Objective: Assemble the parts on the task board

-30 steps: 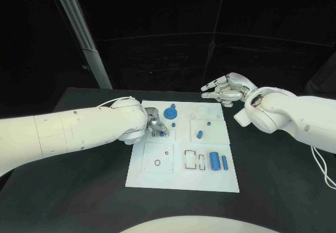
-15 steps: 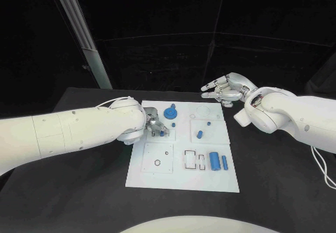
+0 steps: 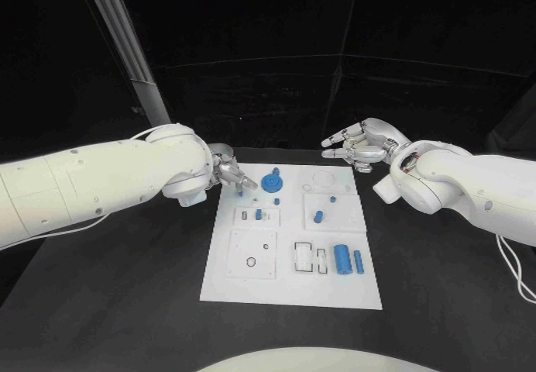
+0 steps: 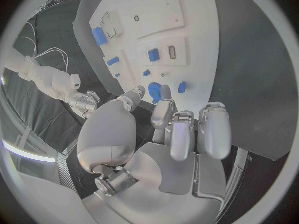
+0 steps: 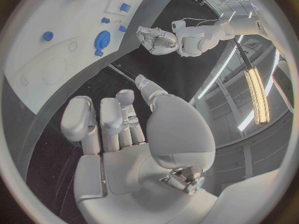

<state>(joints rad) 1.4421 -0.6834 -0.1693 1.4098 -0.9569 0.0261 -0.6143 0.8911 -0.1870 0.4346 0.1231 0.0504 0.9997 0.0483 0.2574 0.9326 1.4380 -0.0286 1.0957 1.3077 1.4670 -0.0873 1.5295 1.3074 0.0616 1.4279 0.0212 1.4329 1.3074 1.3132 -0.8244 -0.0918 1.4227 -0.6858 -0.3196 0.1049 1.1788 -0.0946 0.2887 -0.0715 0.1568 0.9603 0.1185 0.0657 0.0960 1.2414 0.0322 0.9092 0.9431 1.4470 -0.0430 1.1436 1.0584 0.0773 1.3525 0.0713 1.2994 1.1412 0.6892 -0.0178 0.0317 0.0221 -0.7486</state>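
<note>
1. The black table (image 3: 134, 310) is the biggest thing. The flat white task board (image 3: 335, 291) lies in its middle, long side running from the near edge to the far edge.
2. The left hand (image 3: 229, 172) is silver. It hangs over the board's far left corner. Its fingers are a bit apart and hold nothing.
3. The right hand (image 3: 359, 145) is silver too. It floats past the board's far right corner, over the table. Its fingers are spread and hold nothing.
4. The round blue gear part (image 3: 273, 183) stands near the board's far edge, just beside the left hand.
5. The big blue tube part (image 3: 341, 259) lies flat near the board's right edge. A thin blue stick part (image 3: 359, 260) lies just beside it. Both point from near edge to far edge.
6. A small blue block part (image 3: 259, 214) sits left of the middle. A small blue peg part (image 3: 318, 215) lies right of it.
7. I think the left hand is nearer the gear and the block. The tube and stick lie on the right hand's side, toward the near edge from it.
</note>
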